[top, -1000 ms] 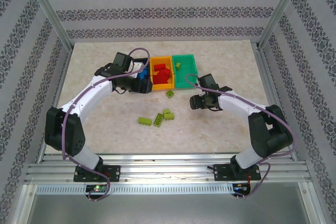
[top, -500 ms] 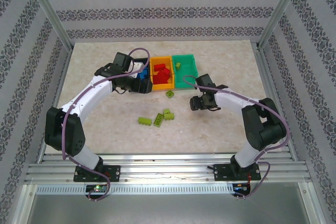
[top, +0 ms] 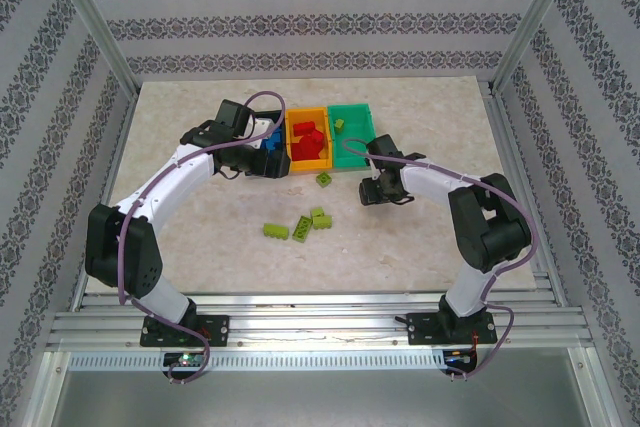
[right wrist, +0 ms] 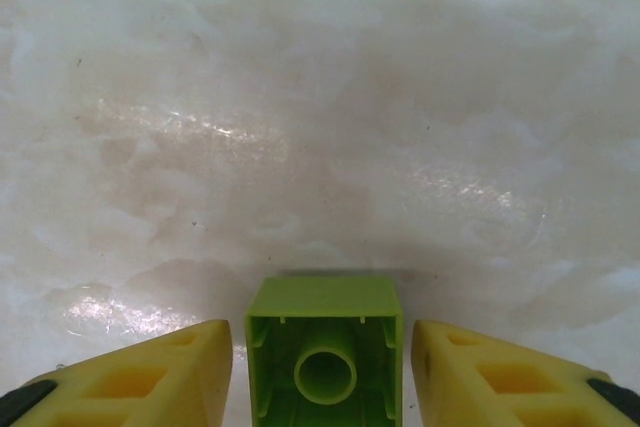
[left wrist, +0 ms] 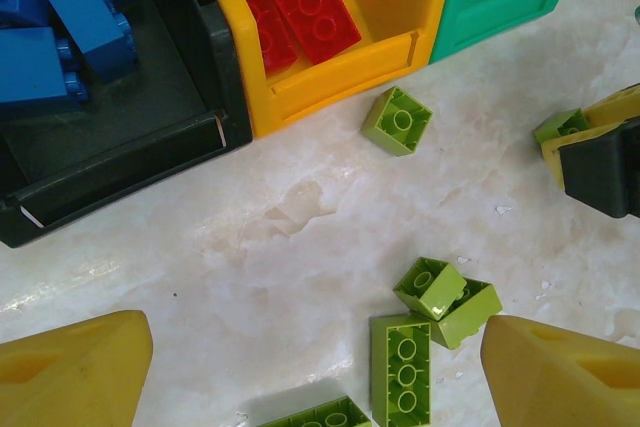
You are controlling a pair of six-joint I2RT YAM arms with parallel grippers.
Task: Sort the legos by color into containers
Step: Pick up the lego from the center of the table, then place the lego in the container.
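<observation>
Lime plastic brick (right wrist: 325, 299) | likely light, stiff, slick | right hand (right wrist: 320, 339) closing on its flat side walls | left hand (left wrist: 315, 327) wide, empty

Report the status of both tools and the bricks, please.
Left tool open, above table by black bin. Right tool closing on lime brick, short of green bin. Several loose lime bricks on table; path clear.

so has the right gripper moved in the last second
Yes: the right gripper, closing on a lime brick, has shifted slightly left and farther back, nearer the green bin.
</observation>
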